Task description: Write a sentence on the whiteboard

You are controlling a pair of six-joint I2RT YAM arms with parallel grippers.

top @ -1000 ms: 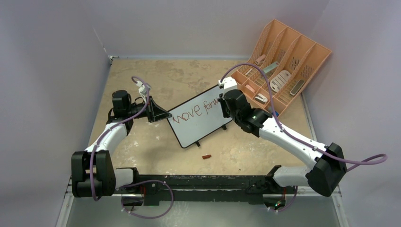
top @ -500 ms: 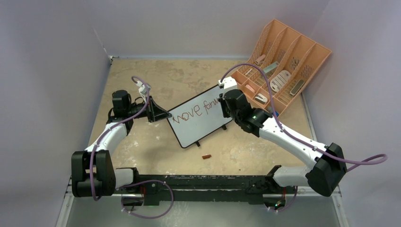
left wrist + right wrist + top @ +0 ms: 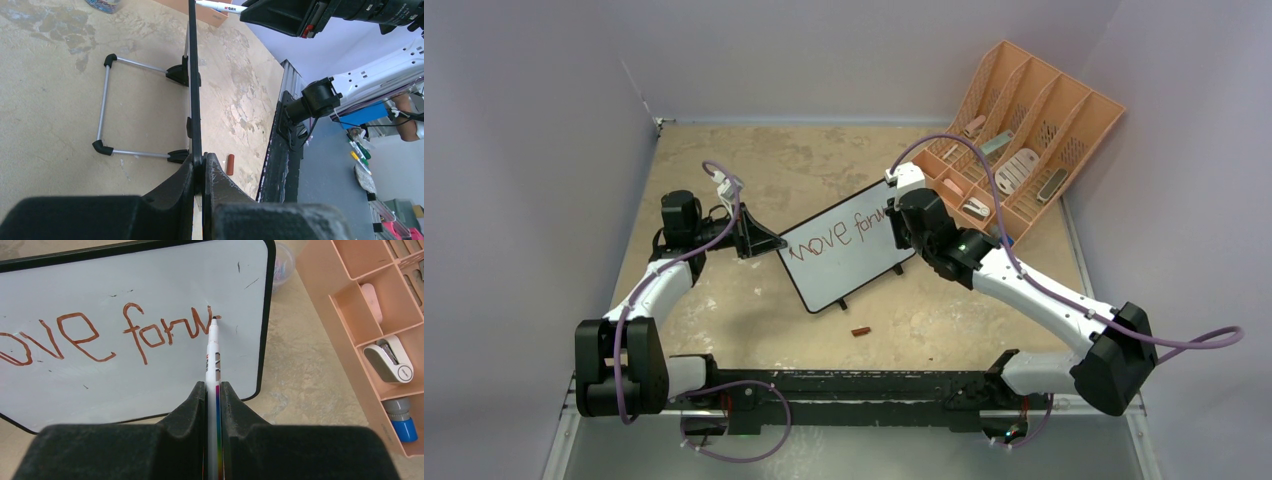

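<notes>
On a mottled tan table (image 3: 754,160), one peach slotted organizer (image 3: 1092,110) is seen leaning at the far right corner. Its contents are too small to be named from above, and it is cut off by the frame edge in the right wrist view.

One whiteboard (image 3: 839,265) is propped at mid-table between two arms, turned at an angle. It is seen only edge-on from the left wrist, where one wire stand (image 3: 105,100) is shown behind it. Red-brown lettering reads "move forw" from above, the last letters partly hidden by the right arm. At the right wrist the first letter is cut off, leaving "ove forw".

The left gripper (image 3: 200,165) is pinched tight on the board's black frame at its left end. The right gripper (image 3: 213,390) is clamped on one white marker (image 3: 213,350), whose tip is placed just beside the last stroke of the "w". Contact with the surface cannot be made out.

One small red-brown cap (image 3: 861,331) is seen lying on the table near the board's front edge.
</notes>
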